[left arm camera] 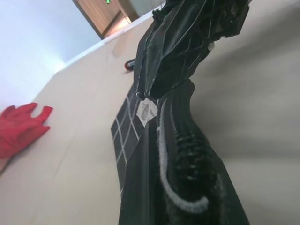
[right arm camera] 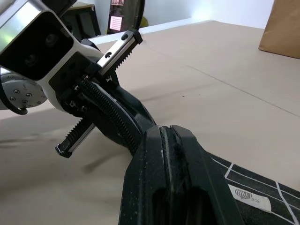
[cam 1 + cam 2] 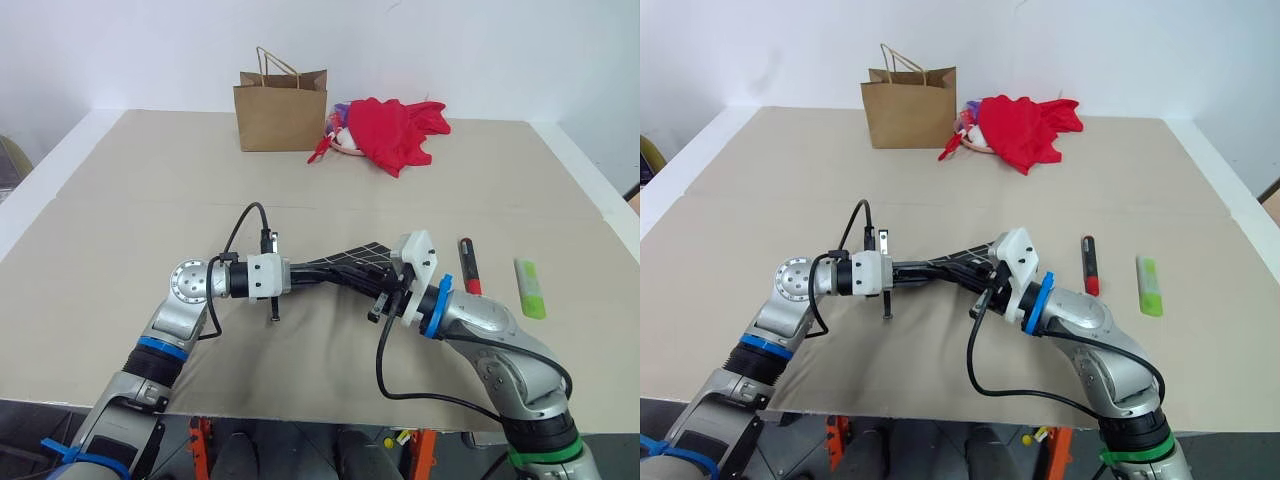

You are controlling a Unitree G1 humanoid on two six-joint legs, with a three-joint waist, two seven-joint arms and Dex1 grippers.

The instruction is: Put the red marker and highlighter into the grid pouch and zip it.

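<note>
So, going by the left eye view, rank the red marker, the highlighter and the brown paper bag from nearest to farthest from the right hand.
1. The red marker, lying on the table just to the right of the right hand.
2. The highlighter, further right, past the marker.
3. The brown paper bag, standing at the far edge, off to the left.

Grid pouch (image 3: 352, 262) mostly hidden btwn the two grippers; only a small gridded patch shows in head views; zipper pull can't be made out; whether pouch is open or zipped can't tell. Right gripper (image 3: 385, 290) fingertips covered by its own white wrist block. Left gripper (image 3: 325, 272) tips lost against black fabric. Label (image 1: 146, 111) print too small to read. Red cloth (image 1: 21, 129) cut off by frame edge in left wrist view; paper bag (image 2: 284, 26) cropped at corner in right wrist view.
</note>
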